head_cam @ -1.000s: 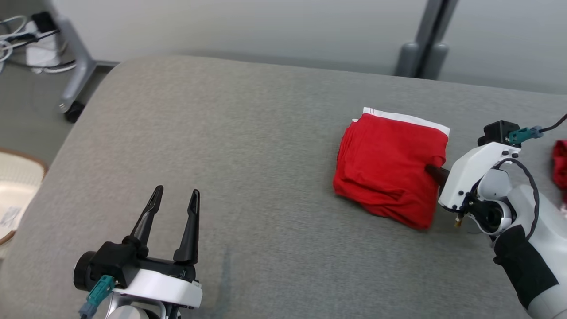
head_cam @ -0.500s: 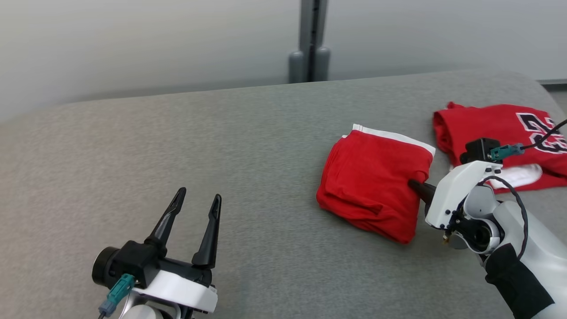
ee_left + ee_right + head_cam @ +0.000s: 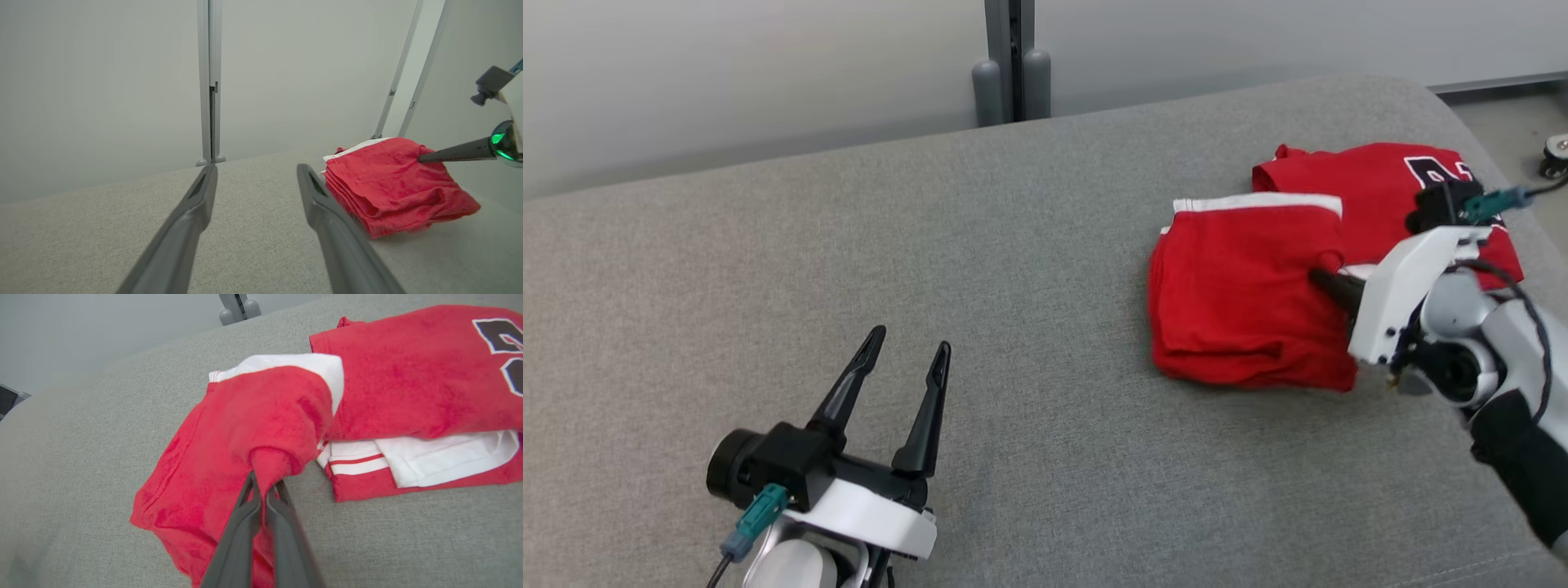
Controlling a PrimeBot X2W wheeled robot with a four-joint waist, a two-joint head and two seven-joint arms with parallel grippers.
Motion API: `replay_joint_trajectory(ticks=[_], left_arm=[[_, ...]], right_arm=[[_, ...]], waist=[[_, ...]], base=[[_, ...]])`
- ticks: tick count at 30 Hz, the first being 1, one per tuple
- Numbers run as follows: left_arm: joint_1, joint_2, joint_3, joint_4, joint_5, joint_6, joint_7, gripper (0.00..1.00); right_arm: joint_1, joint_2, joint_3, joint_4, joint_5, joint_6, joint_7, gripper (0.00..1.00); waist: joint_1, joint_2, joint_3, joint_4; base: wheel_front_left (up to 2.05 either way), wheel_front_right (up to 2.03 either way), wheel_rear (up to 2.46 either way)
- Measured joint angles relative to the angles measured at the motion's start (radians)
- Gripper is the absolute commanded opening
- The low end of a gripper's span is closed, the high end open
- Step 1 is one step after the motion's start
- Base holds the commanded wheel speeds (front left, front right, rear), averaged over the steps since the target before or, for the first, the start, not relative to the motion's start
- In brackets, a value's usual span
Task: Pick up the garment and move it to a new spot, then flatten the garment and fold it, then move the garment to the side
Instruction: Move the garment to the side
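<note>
- Evidently the final move-aside step is underway: the right pincer (image 3: pixel 1321 278) is clenching a pinch of the folded red garment (image 3: pixel 1241 314), which is being carried over the grey padded surface (image 3: pixel 980 269) just beside a red jersey (image 3: pixel 1372 175).
- The left pincer (image 3: pixel 905 359) is hovering released, well apart.
- Next, probably, it is needing a gentle set-down without spilling the folds.

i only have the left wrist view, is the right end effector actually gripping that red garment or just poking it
Observer: Gripping. The right wrist view shows the right end effector shut on a pinched bit of the folded red garment.
Operator: anything behind it i cant see
Observer: Yes, a second red shirt with dark lettering lies just beyond it, by its white-banded corner.
</note>
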Motion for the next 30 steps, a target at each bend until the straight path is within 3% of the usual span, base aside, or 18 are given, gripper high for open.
replay_joint_trajectory(ticks=[20,30], left_arm=[[-0.088,0.021,-0.04,-0.005,0.013,-0.006,0.0,1.0],[-0.125,0.024,-0.053,-0.011,0.015,-0.007,0.0,1.0]], right_arm=[[-0.28,-0.228,0.134,0.062,-0.099,0.0,0.058,0.0],[-0.386,-0.239,0.157,0.224,-0.234,0.0,0.046,0.0]], waist=[[0.0,0.0,0.169,0.078],[0.0,0.0,0.238,0.085]], base=[[0.0,0.0,0.0],[0.0,0.0,0.0]])
